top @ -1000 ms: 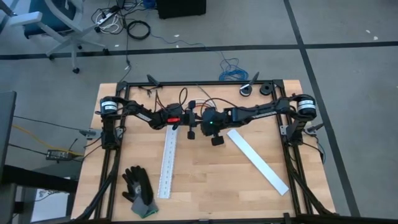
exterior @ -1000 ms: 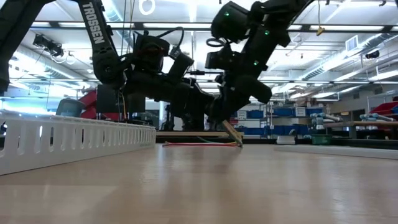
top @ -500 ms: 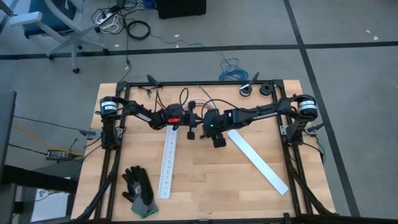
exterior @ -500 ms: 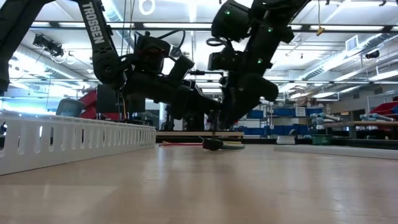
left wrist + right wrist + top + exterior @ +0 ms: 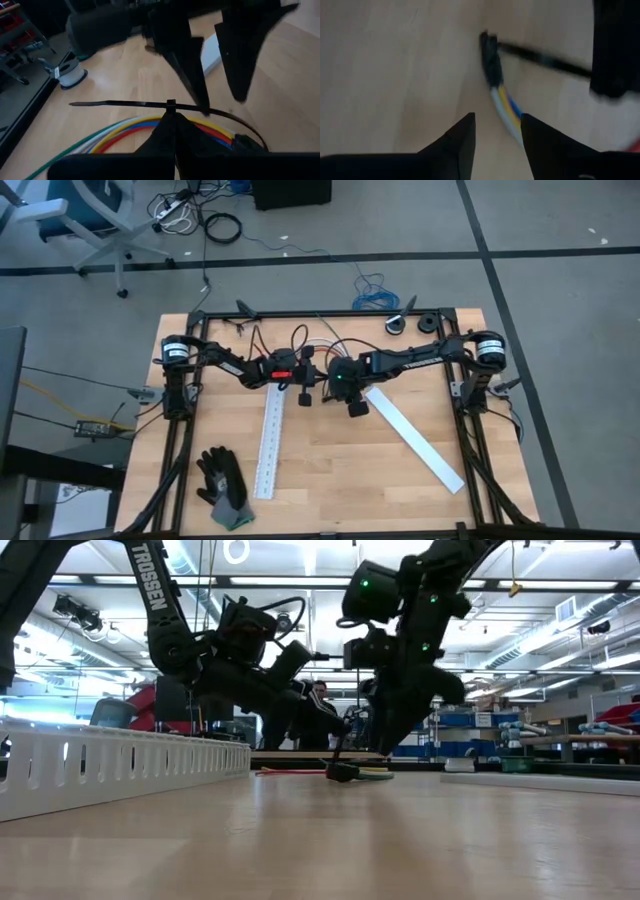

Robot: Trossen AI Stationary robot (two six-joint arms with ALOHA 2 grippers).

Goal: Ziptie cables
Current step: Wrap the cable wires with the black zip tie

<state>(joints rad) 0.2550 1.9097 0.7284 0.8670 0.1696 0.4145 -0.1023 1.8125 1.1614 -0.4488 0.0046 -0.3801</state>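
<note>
Now, both arms reaching inward from the bench [image 5: 330,480] sides, meeting near the far middle. Left arm stretched low from its base toward centre; left end effector [image 5: 303,383] clenched on the ziptie [image 5: 150,104], fingertips [image 5: 169,122] pinched together right at the small square head. Right arm angled down steeply in the low view; right end effector [image 5: 330,380] just beside the left one, tips poised above the bundle, fingers [image 5: 462,142] parted with a narrow gap, nothing visibly between them.

Ziptie: thin black strip, lying crosswise over the cables [image 5: 130,127], one end sticking out straight, other end curving round past the bundle. Looped, but tightness not discernible.

Cables: bunched side by side, fanning in a shallow arc on the wood — white, yellow, blue, red, one green strand on the outside. Bundle end capped in a dark sleeve in the right wrist view [image 5: 491,60]; that view motion-blurred.

Elsewhere on bench: two white strips [image 5: 268,442], a slotted one by the left arm, a plain one slanting toward the right edge [image 5: 415,438]; a black glove [image 5: 222,483] near the front left corner.
</note>
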